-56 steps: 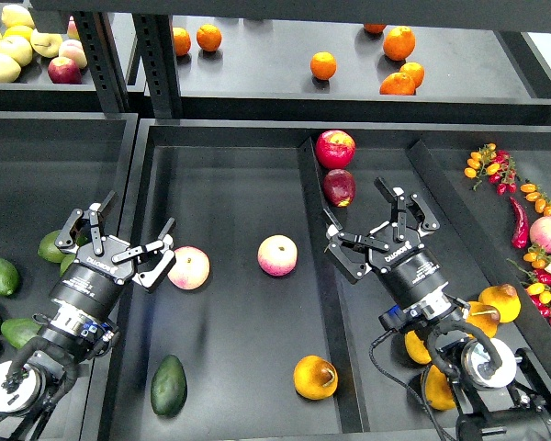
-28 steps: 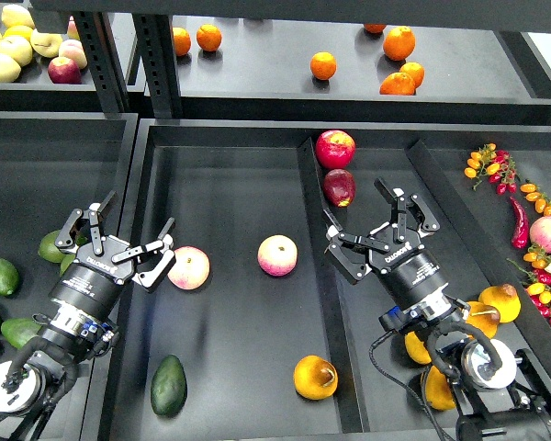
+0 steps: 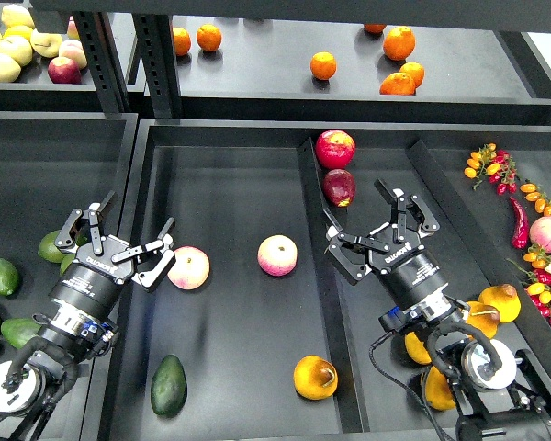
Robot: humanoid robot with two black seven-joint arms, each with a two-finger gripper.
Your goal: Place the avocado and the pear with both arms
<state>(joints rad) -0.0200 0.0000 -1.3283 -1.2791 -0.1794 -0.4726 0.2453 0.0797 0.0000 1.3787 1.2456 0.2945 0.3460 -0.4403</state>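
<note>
The dark green avocado (image 3: 169, 385) lies at the front left of the middle tray (image 3: 239, 202). The orange-yellow pear (image 3: 315, 377) with a brown sunken spot lies at the tray's front right. My left gripper (image 3: 124, 237) is open and empty, above and left of the avocado, next to a pink-and-yellow peach (image 3: 189, 267). My right gripper (image 3: 378, 227) is open and empty, above and right of the pear, over the right tray.
A second peach (image 3: 277, 254) lies mid-tray. Two red apples (image 3: 336, 149) sit at the divider. More avocados (image 3: 0, 276) lie in the left tray, pears (image 3: 500, 301) and chillies (image 3: 519, 223) on the right. Oranges (image 3: 323, 65) and apples (image 3: 18, 46) sit on the back shelf.
</note>
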